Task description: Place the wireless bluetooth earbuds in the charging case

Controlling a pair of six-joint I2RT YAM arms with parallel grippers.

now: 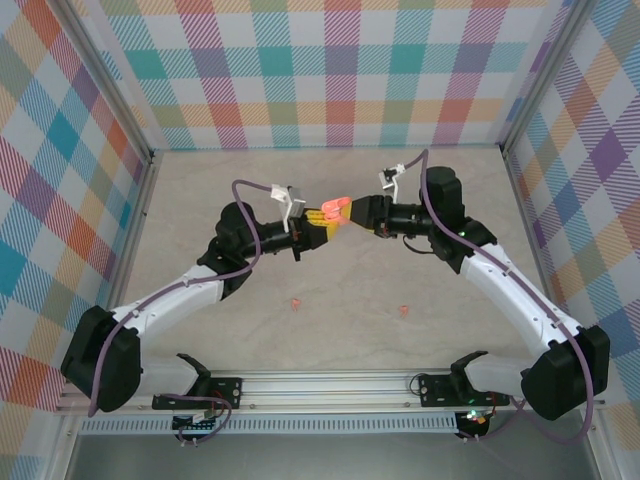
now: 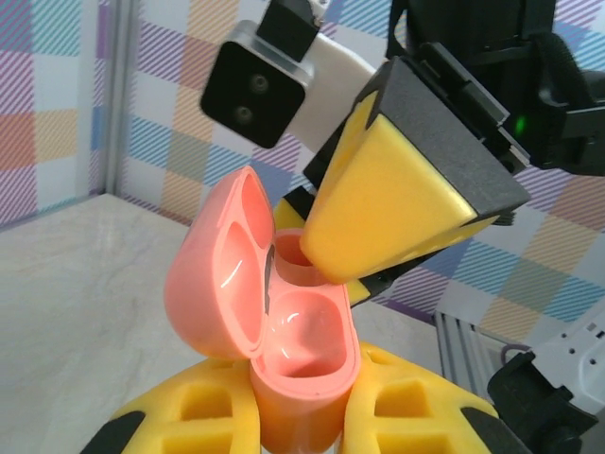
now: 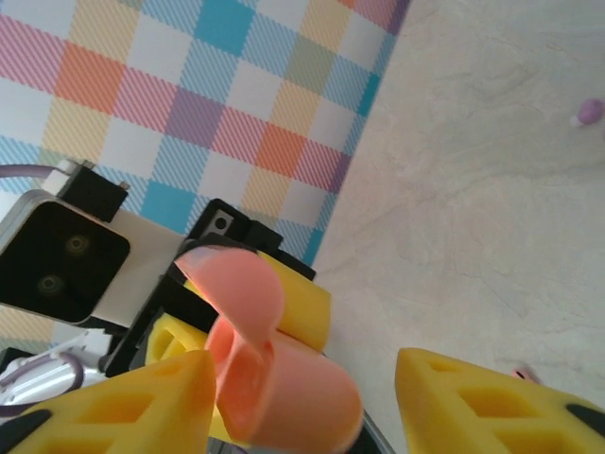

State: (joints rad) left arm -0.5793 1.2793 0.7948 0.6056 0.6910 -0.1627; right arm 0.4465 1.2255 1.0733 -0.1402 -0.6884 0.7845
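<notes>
Left gripper (image 1: 317,222) clamped on case (image 2: 301,355), lid open, held above table (image 1: 200,200). Right gripper (image 1: 352,212) unclenched, one finger (image 2: 378,199) at case's far socket. Salmon earbud (image 1: 296,301) and second earbud (image 1: 404,311) on table. Judged light, slick: pinch across widest part.

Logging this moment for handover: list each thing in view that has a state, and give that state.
charging case: open, near well empty.
left gripper: shut on the charging case.
right gripper: open, one side pressed at the case's far well.
salmon earbuds: loose on the table, not in the case.
purple earbud: loose on the table.
</notes>
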